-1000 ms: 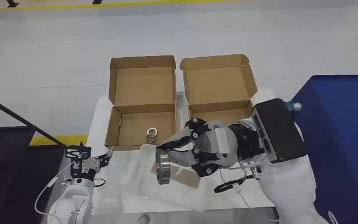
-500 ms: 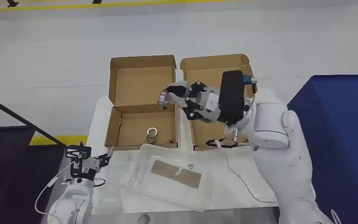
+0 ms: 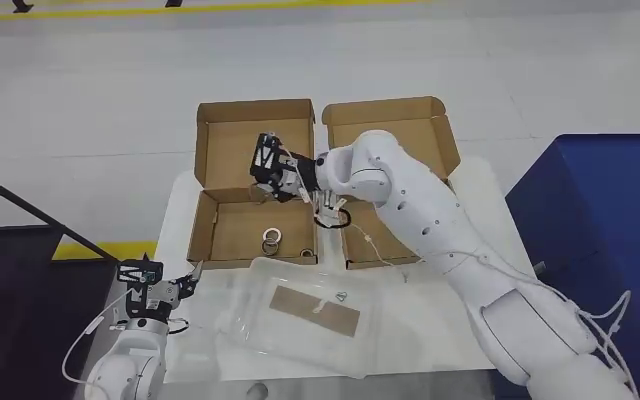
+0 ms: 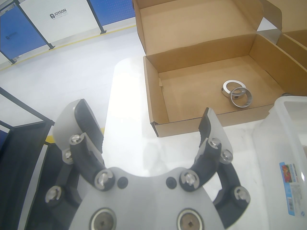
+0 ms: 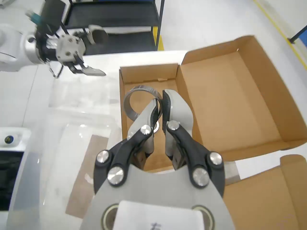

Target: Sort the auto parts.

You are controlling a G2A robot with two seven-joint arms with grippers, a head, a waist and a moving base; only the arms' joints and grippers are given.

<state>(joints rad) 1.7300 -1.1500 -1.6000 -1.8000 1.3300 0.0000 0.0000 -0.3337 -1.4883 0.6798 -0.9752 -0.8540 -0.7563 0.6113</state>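
Metal ring (image 5: 127, 107) is pinched in my right claw (image 5: 160, 98) over the left cardboard box (image 3: 235, 228); my left claw (image 4: 144, 108) gapes wide.

Boxes (image 3: 250, 150) brown cardboard; small rings (image 4: 240, 104) silvery; large ring (image 5: 127, 107) steel-grey; tray (image 3: 245, 300) seemingly translucent white; right claw (image 5: 160, 99) black-padded.

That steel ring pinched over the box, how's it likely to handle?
The ring looks solid metal, so probably stiff and heavy for its size. Its polished wall, pinched by the right tool at one spot, may slip or swing. Round, so it could roll once dropped.
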